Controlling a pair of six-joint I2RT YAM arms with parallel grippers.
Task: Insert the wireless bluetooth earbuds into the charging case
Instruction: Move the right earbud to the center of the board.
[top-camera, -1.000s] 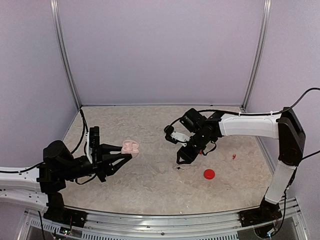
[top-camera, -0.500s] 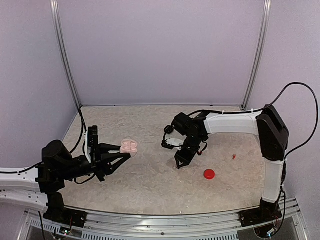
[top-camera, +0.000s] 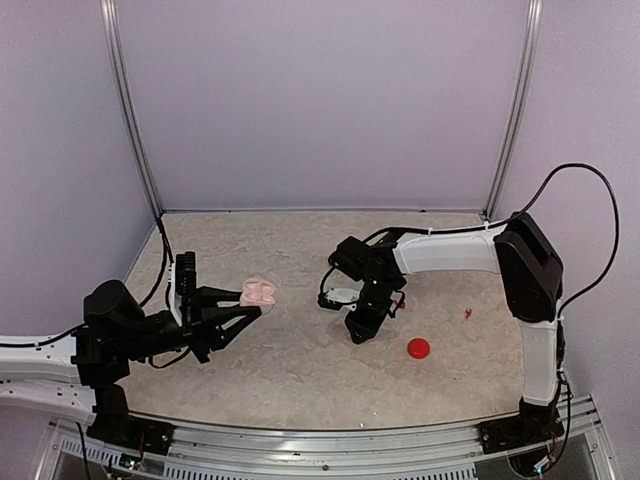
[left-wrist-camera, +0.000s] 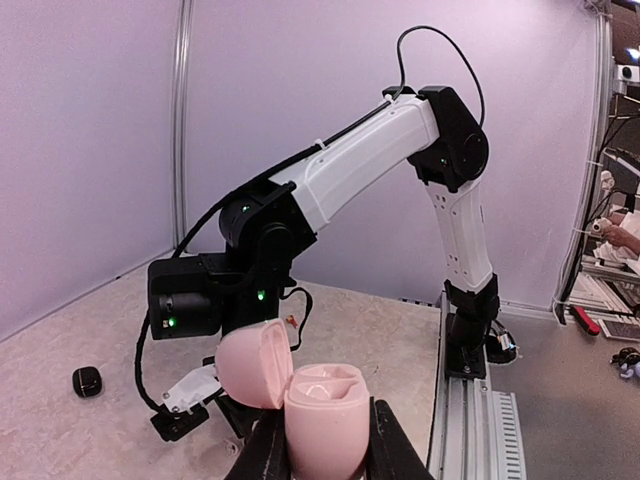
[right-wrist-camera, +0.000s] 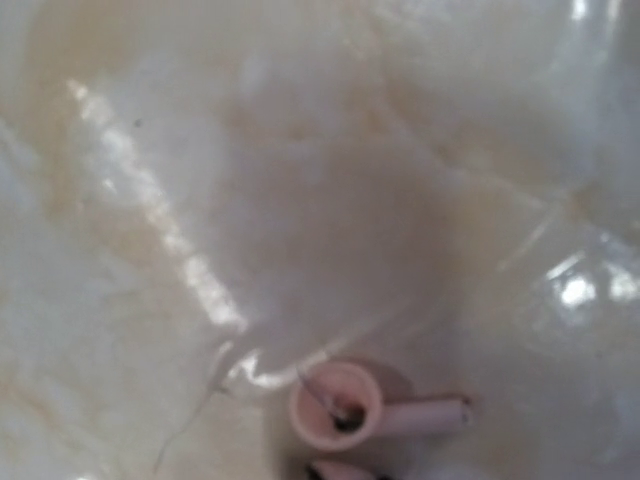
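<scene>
**Inspector:** Surface and enclosure?

**Assistant:** The table (top-camera: 290, 370) is mottled cream and glossy. Lavender walls (top-camera: 320, 100) and metal frame posts (top-camera: 131, 120) close it in at 9, 12 and 3 o'clock.

**Inspector:** Arm poses?

**Assistant:** The left gripper (top-camera: 252, 300) is at 9 o'clock, raised and level. It is clamped on the pink charging case (left-wrist-camera: 322, 410), whose lid is open. The right arm bends in from 3 o'clock, and the right gripper (top-camera: 357, 330) points down near table centre. I cannot tell how its jaws are set.

**Inspector:** Task items?

**Assistant:** A whitish-pink earbud (right-wrist-camera: 345, 408) lies on the table under the right wrist, with its stem toward 3 o'clock. A second earbud (right-wrist-camera: 340, 470) is cut off at that view's lower edge. A red earbud (top-camera: 468, 314) lies at 3 o'clock.

**Inspector:** Clearances?

**Assistant:** Bare table separates the two grippers. A red round object (top-camera: 418, 348) sits at 4 o'clock, near the right gripper. A black case (left-wrist-camera: 87, 381) lies apart.
</scene>
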